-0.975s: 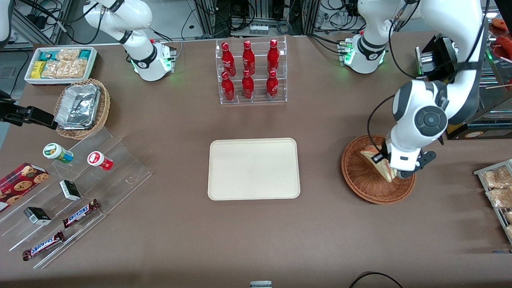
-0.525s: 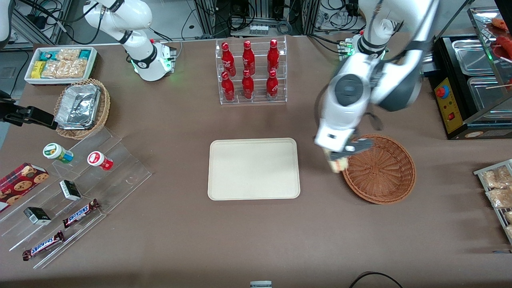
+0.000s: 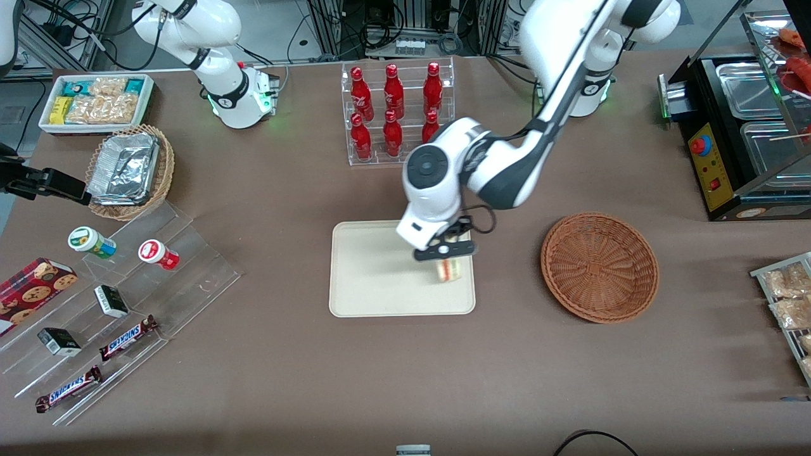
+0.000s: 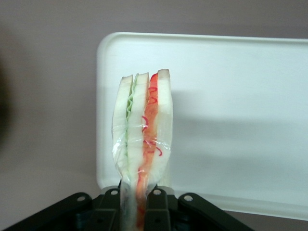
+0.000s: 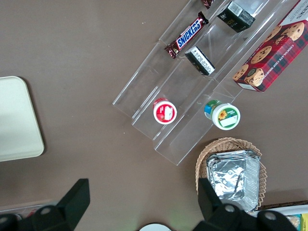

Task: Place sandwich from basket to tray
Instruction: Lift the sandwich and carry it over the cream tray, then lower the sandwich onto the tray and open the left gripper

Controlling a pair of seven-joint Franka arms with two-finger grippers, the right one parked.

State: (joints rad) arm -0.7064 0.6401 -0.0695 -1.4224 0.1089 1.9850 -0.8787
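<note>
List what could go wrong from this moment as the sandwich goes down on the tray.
1. The gripper holds the sandwich above the part of the tray nearest the basket; released here, it might land on the rim or slide off onto the table.
2. The sandwich is pinched at one end with its layers on edge, so on release it will likely topple, and the squeeze may deform the soft bread.

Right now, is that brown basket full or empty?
Empty. The basket shows only bare weave in the front view; the sandwich hangs in the tool, shut on it above the tray.
</note>
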